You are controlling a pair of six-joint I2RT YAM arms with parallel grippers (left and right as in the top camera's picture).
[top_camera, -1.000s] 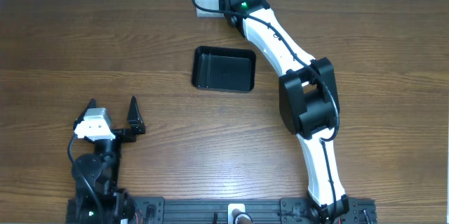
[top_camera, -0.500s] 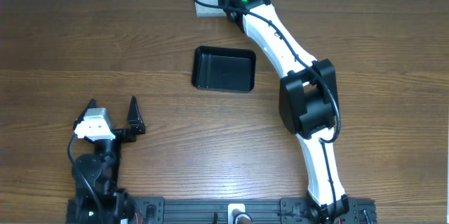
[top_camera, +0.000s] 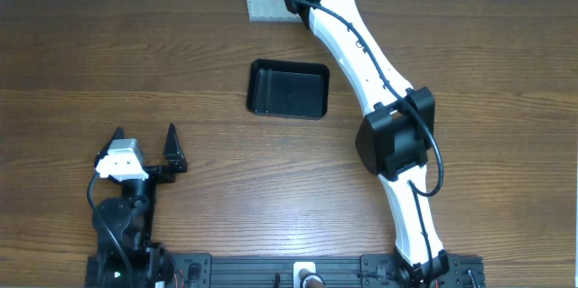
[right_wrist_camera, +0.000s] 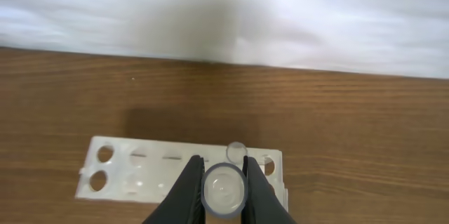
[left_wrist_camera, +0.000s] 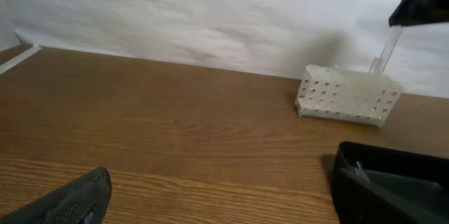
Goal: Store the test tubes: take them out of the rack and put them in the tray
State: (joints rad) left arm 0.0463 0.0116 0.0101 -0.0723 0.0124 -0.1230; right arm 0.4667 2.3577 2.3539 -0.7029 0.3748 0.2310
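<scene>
The white perforated rack stands at the far edge of the table, also in the left wrist view. My right gripper hovers above the rack, shut on a clear test tube seen end-on between its fingers. From the left wrist view, the tube hangs from the right gripper, its lower end near the rack's top. Another tube stands in the rack. The black tray lies mid-table. My left gripper rests open near the front left.
A white backdrop rises just behind the rack. The right arm stretches diagonally past the tray's right side. Bare wooden tabletop spreads left of the tray and rack.
The right gripper has risen and shifted toward the far edge, drawing the tube up out of the rack, more of which now shows. The left arm has not moved.
</scene>
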